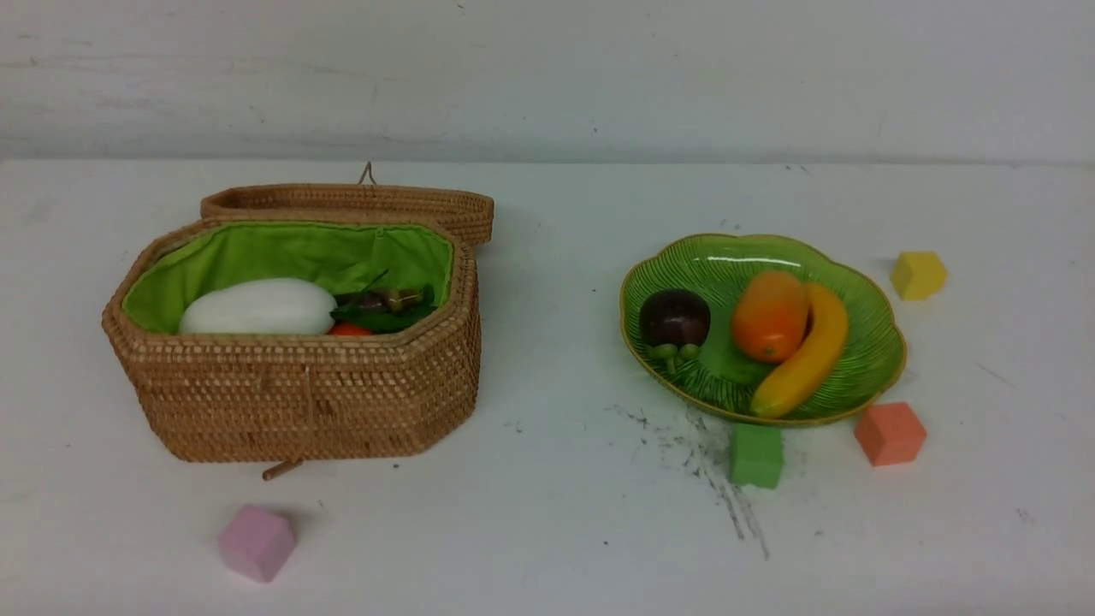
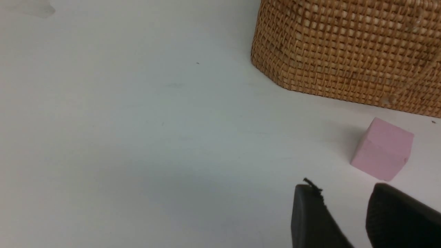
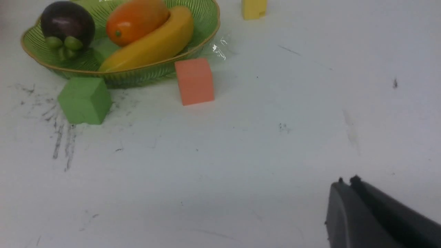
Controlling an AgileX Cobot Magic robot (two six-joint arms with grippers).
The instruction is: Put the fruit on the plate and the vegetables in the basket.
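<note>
Front view: little risk is judged to remain; beside the basket [image 1: 299, 393], holding radish [image 1: 257, 308] and carrot [image 1: 349, 328], the plate [image 1: 864, 376] carries mangosteen [image 1: 674, 318], mango [image 1: 770, 315] and banana [image 1: 804, 355].

Left wrist view: near the basket [image 2: 348, 48], the left fingers [image 2: 310, 220] are seen parted and empty; a pink cube [image 2: 382, 148] could be knocked.

Right wrist view: away from the plate [image 3: 203, 41], the right fingers [image 3: 344, 213] are seen closed on nothing.

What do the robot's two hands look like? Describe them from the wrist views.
Only the fingertips show. The left hand has two thick, matte black fingers, one with a frayed tip. The right hand has two flat, dark grey-black fingers with small nubs at the tips. No cables, markings or arm links are visible.
</note>
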